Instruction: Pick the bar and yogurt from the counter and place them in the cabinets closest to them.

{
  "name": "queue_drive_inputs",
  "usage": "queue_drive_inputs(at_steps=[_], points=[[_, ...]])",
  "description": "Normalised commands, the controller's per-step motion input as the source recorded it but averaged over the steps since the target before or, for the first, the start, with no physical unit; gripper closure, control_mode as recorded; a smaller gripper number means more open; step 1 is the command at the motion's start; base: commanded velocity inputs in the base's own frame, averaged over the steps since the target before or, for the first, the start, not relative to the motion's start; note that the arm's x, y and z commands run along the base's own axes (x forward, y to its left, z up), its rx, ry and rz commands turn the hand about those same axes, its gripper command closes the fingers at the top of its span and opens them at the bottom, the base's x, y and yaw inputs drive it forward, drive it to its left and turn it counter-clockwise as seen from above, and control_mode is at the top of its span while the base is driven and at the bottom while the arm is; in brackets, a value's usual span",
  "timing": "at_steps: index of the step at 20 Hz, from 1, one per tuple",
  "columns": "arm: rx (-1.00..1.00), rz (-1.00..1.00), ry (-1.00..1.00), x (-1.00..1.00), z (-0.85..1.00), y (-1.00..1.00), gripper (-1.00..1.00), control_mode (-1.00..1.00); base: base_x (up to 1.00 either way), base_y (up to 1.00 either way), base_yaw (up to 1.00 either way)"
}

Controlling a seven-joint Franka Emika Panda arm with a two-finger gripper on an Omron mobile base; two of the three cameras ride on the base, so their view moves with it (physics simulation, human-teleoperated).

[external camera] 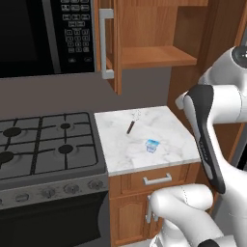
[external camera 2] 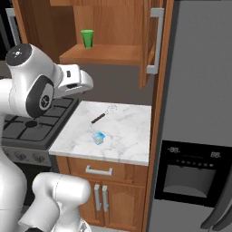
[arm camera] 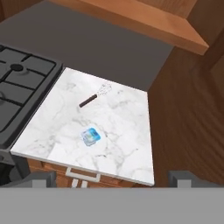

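Green cup (external camera 2: 87,38) on open cabinets (external camera 2: 102,54) shelf.

The small pale blue and white yogurt cup (external camera: 152,145) stands upright on the white marble tabletop (external camera: 166,128) with faint grey veins — in the slab's front half, roughly midway across, apart from every edge. Its light lid faces up in the hand view (arm camera: 90,136). Above the slab hang the warm-brown wooden wall cabinets (external camera 2: 106,53), one door (external camera 2: 148,41) swung open on its long grey bar handle, baring a plain wood shelf. The bar cannot be made out.
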Motion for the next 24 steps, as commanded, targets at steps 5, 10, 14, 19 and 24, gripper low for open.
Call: queue_drive_inputs(at_steps=[5,10,14,19,24], points=[[0.0,0.0,0.01,0.02,-0.28,-0.02,-1.0,-1.0,0.0,0.0,0.0],[0.0,0.0,0.06,0.16,-0.31,-0.01,-1.0,-1.0,0.0,0.0,0.0],[0.0,0.0,0.09,0.26,-0.31,0.0,-1.0,-1.0,0.0,0.0,0.0],[0.02,0.0,0.1,0.28,-0.29,0.0,-1.0,-1.0,0.0,0.0,0.0],[0.02,0.0,0.1,0.24,-0.3,0.0,-1.0,-1.0,0.0,0.0,0.0]])
